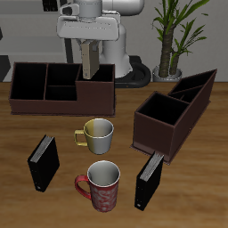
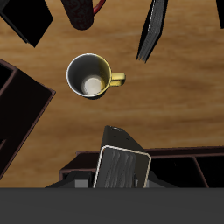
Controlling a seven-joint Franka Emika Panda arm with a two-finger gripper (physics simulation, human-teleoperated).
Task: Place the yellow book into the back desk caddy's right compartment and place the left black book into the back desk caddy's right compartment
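Hand fingertips hidden behind yellow book

Books, three: one yellow book above the back desk caddy; two black books, both nearer the table's front edge than that caddy.
Desk caddies, two: the back desk caddy; one slanted caddy beside it.
Mugs, two: one yellow-handled mug, one red patterned mug, both in front of the back desk caddy.

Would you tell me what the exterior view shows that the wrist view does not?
Only the exterior view: the potted green plant, the white robot arm and the whole long dark-brown back desk caddy. Only the wrist view: the pale floor inside the white yellow-handled mug. Both: that mug, the gripped yellowish-tan hardcover book, two black books, the red patterned mug.
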